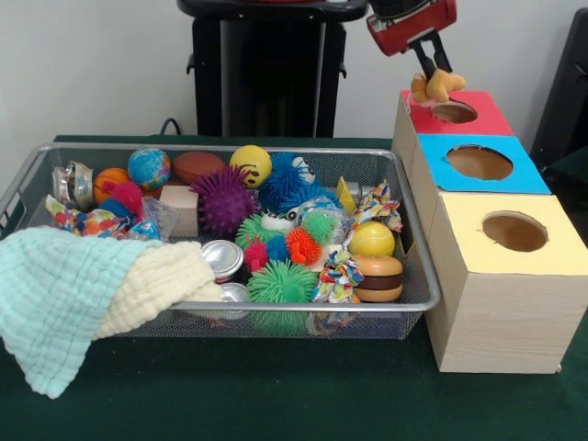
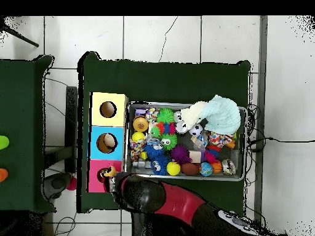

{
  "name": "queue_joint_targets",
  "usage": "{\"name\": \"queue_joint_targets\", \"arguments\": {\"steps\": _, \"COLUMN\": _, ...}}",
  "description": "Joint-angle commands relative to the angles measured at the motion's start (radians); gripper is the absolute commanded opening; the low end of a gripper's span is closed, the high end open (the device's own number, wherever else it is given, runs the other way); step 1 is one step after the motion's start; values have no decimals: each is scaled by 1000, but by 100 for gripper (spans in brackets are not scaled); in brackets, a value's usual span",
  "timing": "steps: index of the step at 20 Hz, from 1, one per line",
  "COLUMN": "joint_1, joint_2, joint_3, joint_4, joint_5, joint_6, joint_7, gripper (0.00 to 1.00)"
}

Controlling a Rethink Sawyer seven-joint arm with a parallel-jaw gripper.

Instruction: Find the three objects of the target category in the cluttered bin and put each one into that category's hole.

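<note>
I am reading the pincer (image 1: 434, 72) as closed on a small orange-yellow toy (image 1: 437, 86), its black fingers (image 1: 424, 57) pinching the toy's top while it is hanging just above the hole of the red box (image 1: 482, 117). In the overhead view the pincer (image 2: 114, 176) is sitting at the edge of that same red box (image 2: 96, 180), with the toy (image 2: 111, 173) showing at its tip. Directly beyond the red box, away from the pincer, the blue box (image 1: 519, 175) and then the yellow box (image 1: 560, 253) are standing in a touching row on the green table (image 1: 276, 404). Off to the pincer's side and lower, the wire bin (image 1: 418, 303) is holding the clutter: spiky rubber balls, a purple spiky ball (image 1: 223, 200), a toy burger (image 1: 378, 278), a small globe ball (image 1: 148, 168) and metal cans. A pale knitted cloth (image 1: 64, 299) is draping over the bin corner farthest from the pincer.
</note>
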Motion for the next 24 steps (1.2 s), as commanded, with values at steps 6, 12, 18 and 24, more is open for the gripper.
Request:
{"name": "queue_joint_targets", "arguments": {"steps": 6, "joint_1": -38, "joint_2": 83, "joint_3": 105, "joint_4": 35, "joint_5": 38, "joint_6": -156, "joint_7": 375, "gripper": 0}}
{"name": "queue_joint_targets", "arguments": {"steps": 12, "joint_1": -42, "joint_2": 93, "joint_3": 121, "joint_4": 32, "joint_5": 31, "joint_6": -177, "joint_7": 405, "gripper": 0}}
{"name": "queue_joint_targets", "arguments": {"steps": 18, "joint_1": -47, "joint_2": 108, "joint_3": 146, "joint_4": 31, "joint_5": 13, "joint_6": -207, "joint_7": 443, "gripper": 0}}
{"name": "queue_joint_targets", "arguments": {"steps": 24, "joint_1": -46, "joint_2": 131, "joint_3": 143, "joint_4": 12, "joint_5": -17, "joint_6": -239, "joint_7": 447, "gripper": 0}}
